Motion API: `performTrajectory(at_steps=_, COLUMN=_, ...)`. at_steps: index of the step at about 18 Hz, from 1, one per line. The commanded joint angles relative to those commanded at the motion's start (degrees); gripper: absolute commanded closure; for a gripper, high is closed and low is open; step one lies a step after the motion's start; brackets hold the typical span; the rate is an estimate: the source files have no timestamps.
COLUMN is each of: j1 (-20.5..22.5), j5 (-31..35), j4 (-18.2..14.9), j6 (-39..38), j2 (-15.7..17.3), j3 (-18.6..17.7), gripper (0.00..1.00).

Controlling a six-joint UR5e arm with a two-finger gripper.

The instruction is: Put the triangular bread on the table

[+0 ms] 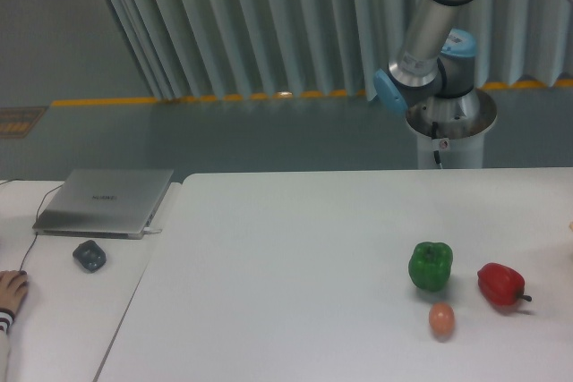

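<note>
The triangular bread cannot be seen anywhere; only a pale sliver shows at the right edge of the table (295,248), too small to identify. The gripper is outside the picture, so its fingers and their direction to the bread cannot be judged.

The table (295,257) is plain white, and so is the narrower desk (54,310) beside it. On the table sit a glossy green pepper (431,266), a red pepper (500,284) with a dark stem, and a small orange-brown egg (441,319). The laptop (106,200) is silver-grey; the small object (89,255) near it is dark grey. The robot arm (430,33) is silver with light blue joint caps. Behind, the curtain (269,24) hangs in pale grey-blue vertical folds, above a yellow floor stripe (116,100).
</note>
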Motion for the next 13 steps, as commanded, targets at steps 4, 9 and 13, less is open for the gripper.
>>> performTrajectory(at_steps=4, j1=0.61, j5=-2.9, j4=0.79, j6=-2.11, j2=-1.84, j3=1.68, gripper=0.0)
performTrajectory(at_steps=9, j1=0.88, j5=-2.64, j4=5.1, j6=-2.11, j2=-4.21, j3=2.46, gripper=0.0)
performTrajectory(at_steps=13, j1=0.97, j5=-2.55, j4=5.97, j6=-2.73, j2=-5.1, j3=3.26, gripper=0.0)
